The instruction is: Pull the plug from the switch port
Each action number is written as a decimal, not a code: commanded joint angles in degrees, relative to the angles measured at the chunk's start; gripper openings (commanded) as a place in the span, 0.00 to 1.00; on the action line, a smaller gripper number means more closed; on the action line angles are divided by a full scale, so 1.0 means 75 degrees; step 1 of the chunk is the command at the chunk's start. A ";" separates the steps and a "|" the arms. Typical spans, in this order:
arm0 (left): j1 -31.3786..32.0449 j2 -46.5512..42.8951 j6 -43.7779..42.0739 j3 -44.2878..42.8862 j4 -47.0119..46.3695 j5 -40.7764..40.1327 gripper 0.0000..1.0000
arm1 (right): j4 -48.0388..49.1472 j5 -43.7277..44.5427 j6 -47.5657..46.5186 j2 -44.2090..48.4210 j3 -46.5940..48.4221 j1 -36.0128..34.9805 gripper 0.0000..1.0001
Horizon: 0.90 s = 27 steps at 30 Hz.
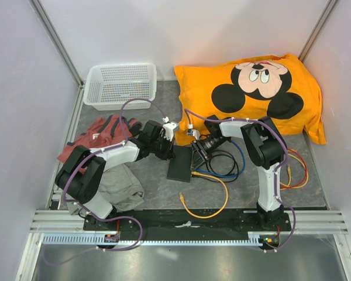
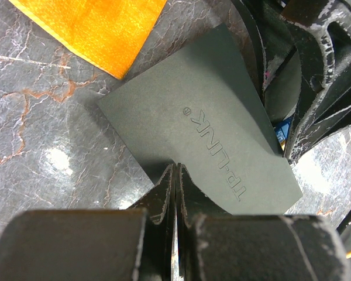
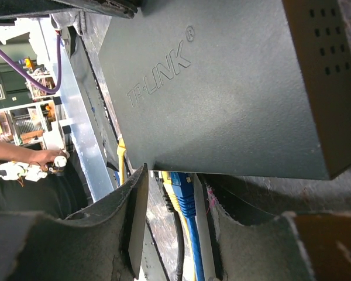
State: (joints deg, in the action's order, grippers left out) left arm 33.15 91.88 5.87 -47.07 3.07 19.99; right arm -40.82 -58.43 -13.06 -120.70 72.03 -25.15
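Task status: not done, as I judge it. The switch [image 1: 179, 163] lies flat on the counter [image 1: 245, 193] between the two arms, near the middle. The left gripper [image 2: 176, 175] has its jaws pressed together on nothing, tips at the near edge of the switch lid, probably bracing the box; actual contact cannot be confirmed. The right gripper [image 3: 176, 186] stands part open with its fingers either side of the blue plug [image 3: 184, 196] and no pad visibly touching it. The plug runs up under the switch edge and looks seated; the port itself is hidden. Left to do: close on the plug, draw it straight out, hold the box steady. Materials: the counter is grey, marbled, stone-look, with rusty veins. The pillow [image 1: 251, 93] is soft orange fabric with a cartoon mouse print, at the far right. The basket [image 1: 120, 85] is white perforated plastic, at the far left. The switch is a matte black casing, finely textured, with embossed TP-LINK lettering and small vent holes on one side. The gripper pads are dark, rough and scuffed. The plug boot is glossy ribbed blue plastic, with a yellow cable [image 3: 121, 158] just beside it.
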 commanded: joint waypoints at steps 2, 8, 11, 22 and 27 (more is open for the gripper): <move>0.0010 0.0113 -0.0232 0.0088 0.0212 -0.0134 0.02 | 0.0380 0.0900 -0.0380 -0.0312 -0.0147 0.0188 0.43; 0.0010 0.0113 -0.0232 0.0088 0.0223 -0.0157 0.02 | 0.0368 0.1029 -0.0602 -0.0230 -0.0170 0.0247 0.47; 0.0010 0.0137 -0.0232 0.0088 0.0223 -0.0122 0.01 | 0.0391 0.1147 -0.0579 -0.0277 -0.0147 0.0259 0.45; 0.0010 0.0148 -0.0232 0.0088 0.0200 -0.0087 0.02 | 0.0567 0.1334 -0.0485 -0.0230 -0.0170 0.0259 0.37; 0.0010 0.0172 -0.0232 0.0100 0.0188 -0.0075 0.01 | 0.0614 0.1474 -0.0427 -0.0242 -0.0170 0.0247 0.28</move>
State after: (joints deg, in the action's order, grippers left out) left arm 33.15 91.88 5.87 -47.07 3.05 20.01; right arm -40.80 -56.58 -13.30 -120.90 72.01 -23.73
